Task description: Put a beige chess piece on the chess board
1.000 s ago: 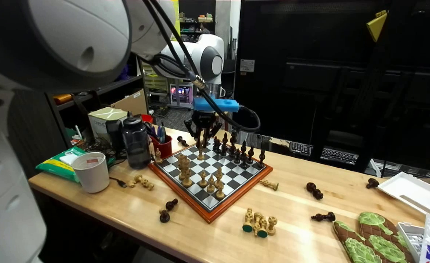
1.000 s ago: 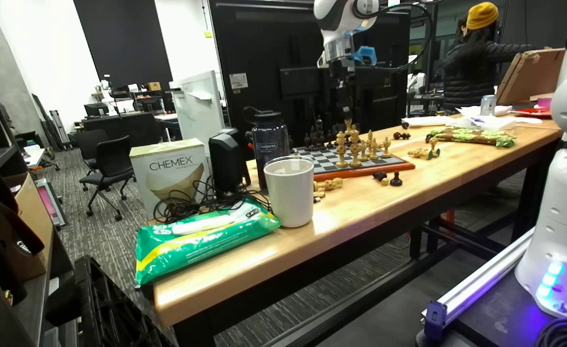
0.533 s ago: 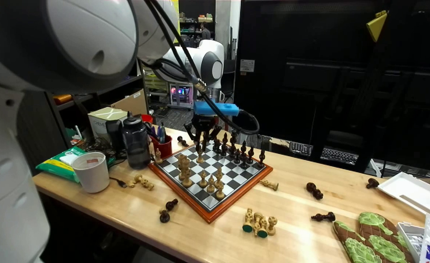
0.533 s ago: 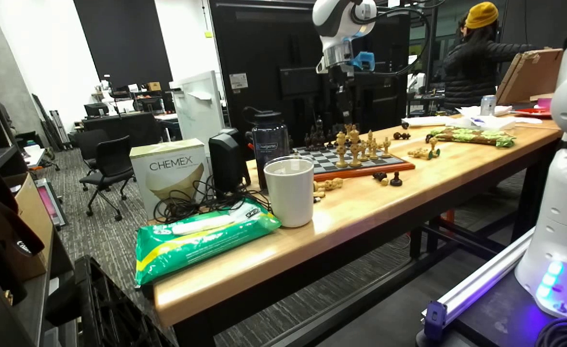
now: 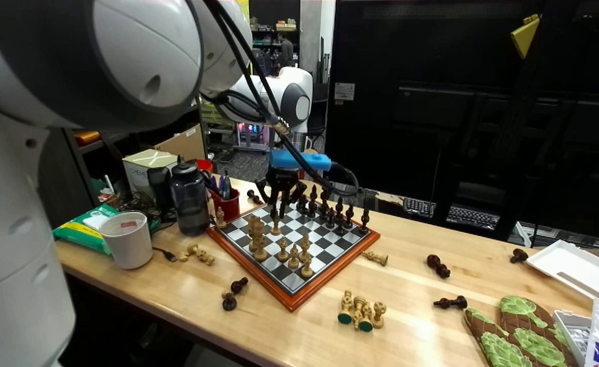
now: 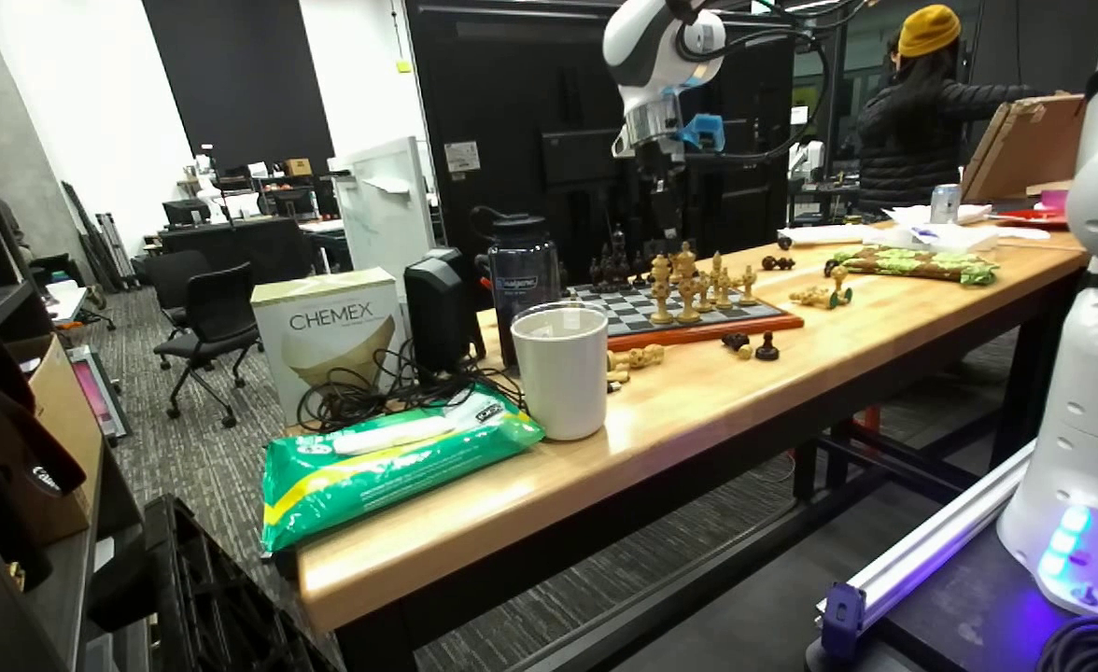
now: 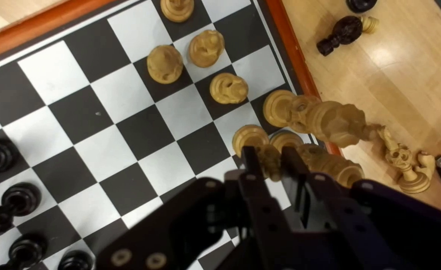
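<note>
Jaws are clamped on a beige chess piece [image 5: 276,227], with the top part of it sandwiched between them if you look at the wrist view, so the gripper [image 7: 268,150] has it from both sides. The piece looks roughly upright and it's over the squares of the chess board [image 5: 259,271], but I honestly can't tell whether its base touches the board or floats a bit above it. Near it there's a bunch of other beige pieces [image 5: 283,251] standing on the same board, a couple of them pretty tall, and a group of dark pieces [image 5: 339,224] stands over on the opposite side. The wooden surface [image 5: 411,326] around it has strays all over: a small heap of loose beige pieces [image 5: 359,305], a couple with green bottoms showing, plus some toppled dark pieces [image 5: 451,303], one lying right near a brown quilted mitt [image 5: 534,344] with a leafy green print. A pale cup [image 5: 126,247] and a dark bottle [image 5: 190,204] show up in both exterior views, with a shiny green packet [image 6: 400,476] next to the cup and a Chemex box [image 6: 330,341] behind that. In an exterior view there's also a person [image 6: 913,140] in a yellow beanie [image 6: 930,31] beyond the surface, mostly turned away.
</note>
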`<state>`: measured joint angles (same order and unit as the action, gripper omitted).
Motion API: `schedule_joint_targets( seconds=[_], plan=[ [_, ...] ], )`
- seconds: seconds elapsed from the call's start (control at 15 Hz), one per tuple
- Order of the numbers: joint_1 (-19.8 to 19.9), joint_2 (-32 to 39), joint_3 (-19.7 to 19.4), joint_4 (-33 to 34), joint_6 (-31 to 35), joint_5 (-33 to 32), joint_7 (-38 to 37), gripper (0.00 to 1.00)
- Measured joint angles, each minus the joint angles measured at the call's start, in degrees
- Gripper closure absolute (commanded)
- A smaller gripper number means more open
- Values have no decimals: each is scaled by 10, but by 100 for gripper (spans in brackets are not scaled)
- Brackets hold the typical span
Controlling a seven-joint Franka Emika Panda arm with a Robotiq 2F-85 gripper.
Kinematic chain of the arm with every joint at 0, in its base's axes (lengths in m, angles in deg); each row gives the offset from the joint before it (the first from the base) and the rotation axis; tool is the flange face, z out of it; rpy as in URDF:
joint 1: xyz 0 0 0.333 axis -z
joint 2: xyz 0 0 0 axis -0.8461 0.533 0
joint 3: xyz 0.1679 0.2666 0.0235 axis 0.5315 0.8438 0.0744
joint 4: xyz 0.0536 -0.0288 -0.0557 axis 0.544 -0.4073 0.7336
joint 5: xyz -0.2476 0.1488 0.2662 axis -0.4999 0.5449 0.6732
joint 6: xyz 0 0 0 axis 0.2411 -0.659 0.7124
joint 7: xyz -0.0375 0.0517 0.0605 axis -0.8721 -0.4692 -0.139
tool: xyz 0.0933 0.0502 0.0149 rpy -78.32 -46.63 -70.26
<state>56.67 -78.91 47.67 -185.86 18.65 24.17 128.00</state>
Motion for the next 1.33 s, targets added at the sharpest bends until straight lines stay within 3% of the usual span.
schedule_joint_targets(
  seconds=[1.33],
  plan=[
    [5,16,1,-41,50,34,29,95]
  ],
)
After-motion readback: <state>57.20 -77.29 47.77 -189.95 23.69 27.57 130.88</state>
